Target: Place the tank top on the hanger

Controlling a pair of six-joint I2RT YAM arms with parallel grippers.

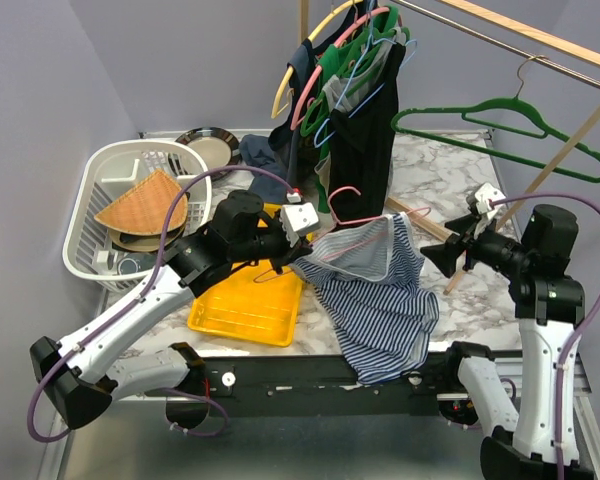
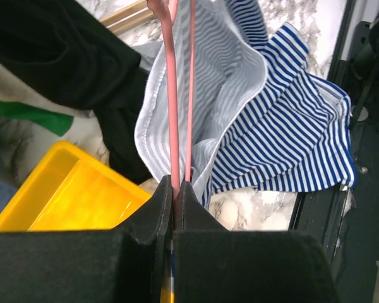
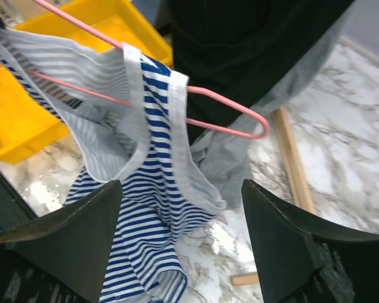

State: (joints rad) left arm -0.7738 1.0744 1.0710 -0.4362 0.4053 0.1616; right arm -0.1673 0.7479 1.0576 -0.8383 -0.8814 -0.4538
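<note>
The striped navy-and-white tank top [image 1: 380, 300] hangs from the thin pale-pink hanger [image 1: 365, 232] near the table's front edge, its hem draping over the edge. My left gripper [image 1: 292, 255] is shut on the hanger's thin rods [image 2: 172, 113], holding it above the table. One strap [image 3: 156, 101] is threaded over the hanger's arm [image 3: 227, 126]. My right gripper [image 1: 432, 256] is open and empty, just right of the tank top [image 3: 145, 214], not touching it. The tank top also shows in the left wrist view [image 2: 284, 132].
A yellow tray [image 1: 248, 300] lies under my left gripper. A white basket [image 1: 90, 215] with dishes stands at left. A long black garment [image 1: 365, 130] and several hangers hang from the wooden rack behind. A dark green hanger [image 1: 500, 125] hangs at right. A wooden bar [image 1: 425, 222] lies on the marble.
</note>
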